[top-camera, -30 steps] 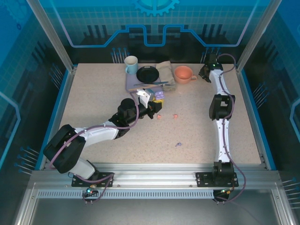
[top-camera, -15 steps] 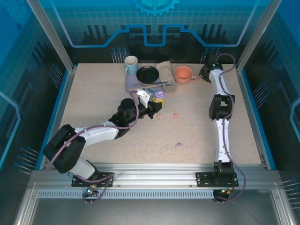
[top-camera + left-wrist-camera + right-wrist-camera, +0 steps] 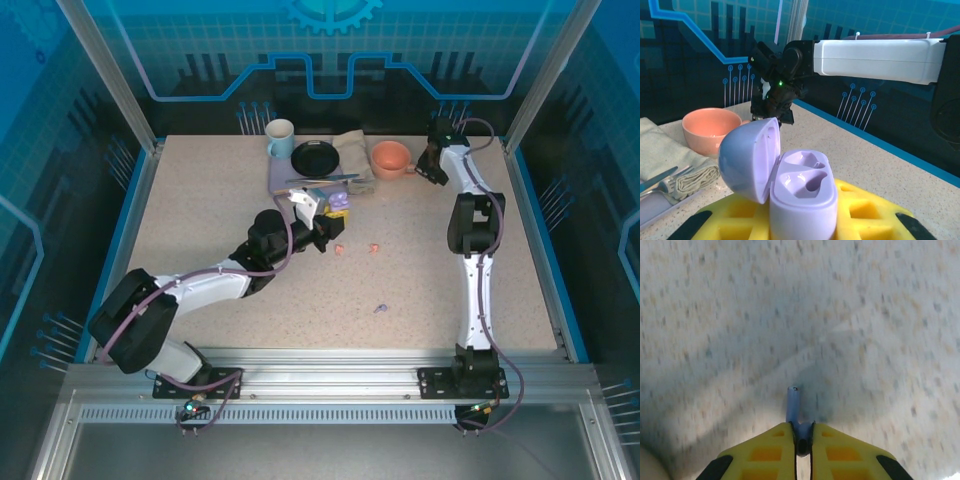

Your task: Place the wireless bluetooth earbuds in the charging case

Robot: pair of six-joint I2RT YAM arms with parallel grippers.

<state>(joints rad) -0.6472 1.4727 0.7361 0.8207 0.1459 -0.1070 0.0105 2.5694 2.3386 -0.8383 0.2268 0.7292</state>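
Earbuds first: one tiny lilac plastic earbud [image 3: 793, 402] is pinched in your right claw [image 3: 802, 426], the yellow fingers pressed almost together on it and its stem poking out over the speckled beige counter [image 3: 865, 315]. Compared with a second ago, that right arm has turned its wrist slightly toward the salmon-orange ceramic bowl [image 3: 392, 158] and its elbow sits a little further right. Your left arm has barely shifted, and the loose buds lie where they lay. The overhead view adds those loose buds. A salmon-pink earbud [image 3: 341, 248] and a second pink one [image 3: 375, 245] lie near each other at mid-counter, just beside your left claw [image 3: 330, 222]. Another lilac earbud [image 3: 381, 308] lies well apart from them, nearer the arm bases. The left wrist view adds the inside of the lilac pebble-shaped charging case [image 3: 800, 195], which is too small to read from overhead. Its lid is hinged open to the left, and its two moulded wells show nothing but their own lilac plastic. The left claw is clamped on that case, with yellow fingers on either side of its base. Behind the case, the right claw points down at the counter just beside the bowl. What you can see of the bowl's inside is plain orange.
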